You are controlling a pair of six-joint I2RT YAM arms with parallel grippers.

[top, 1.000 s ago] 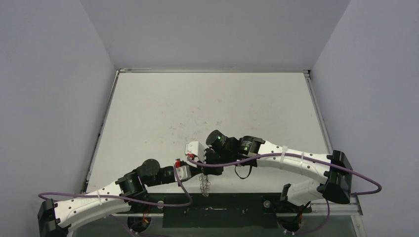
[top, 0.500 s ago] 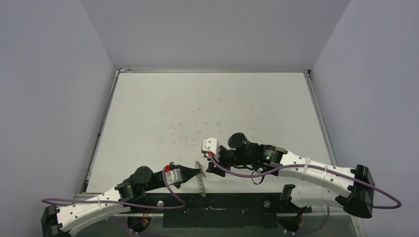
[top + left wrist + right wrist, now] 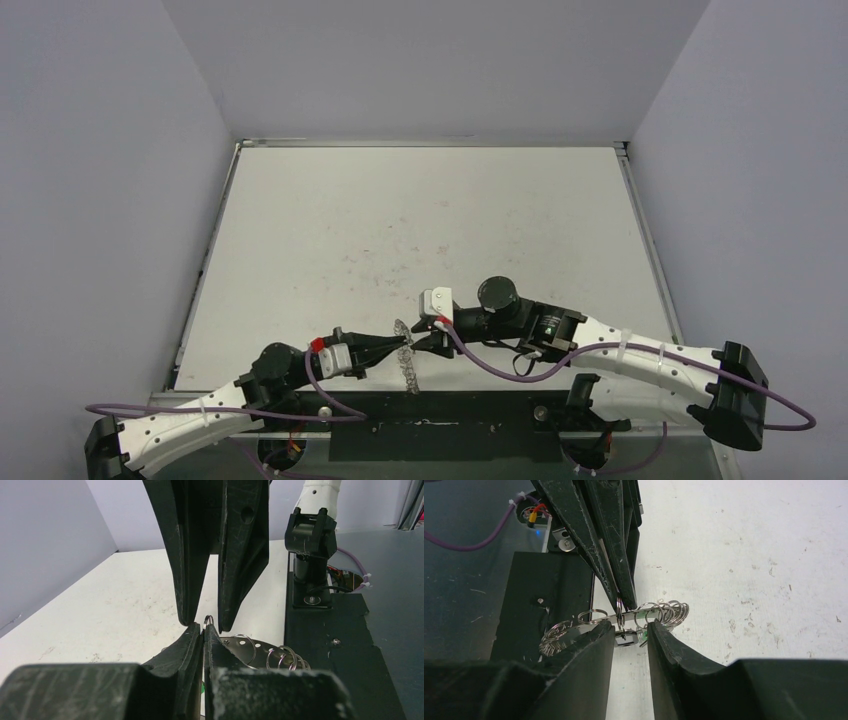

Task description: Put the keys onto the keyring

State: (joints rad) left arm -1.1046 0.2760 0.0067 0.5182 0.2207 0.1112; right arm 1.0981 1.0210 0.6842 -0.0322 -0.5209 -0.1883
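Two grippers meet tip to tip at the near edge of the table (image 3: 420, 220), about midway along it. The left gripper (image 3: 203, 628) is clenched, its jaws pressed together on one small wire loop (image 3: 208, 621) that stands up from the keyring (image 3: 659, 612). The right gripper (image 3: 630, 627) faces it, parted by a narrow gap and grasping nothing. Its two fingers (image 3: 240, 555) straddle that same loop (one on each side), and whether either one touches metal cannot be told.

There is one keyring, seen edge-on from above as a thin, glinting strip running from the gripper tips toward the table's near edge. From the right wrist it shows as a flat silvery band hung with wire loops, bunched too closely at either end to count.

There is one cluster of keys (image 3: 642, 636). Only a fleck of bright green and a bit of silvery metal show, just beneath the band and in the gap between the right gripper's fingers. Whether the cluster hangs from the pinched loop cannot be told. The black base plate (image 3: 450, 425) lies just beyond the table's near edge.
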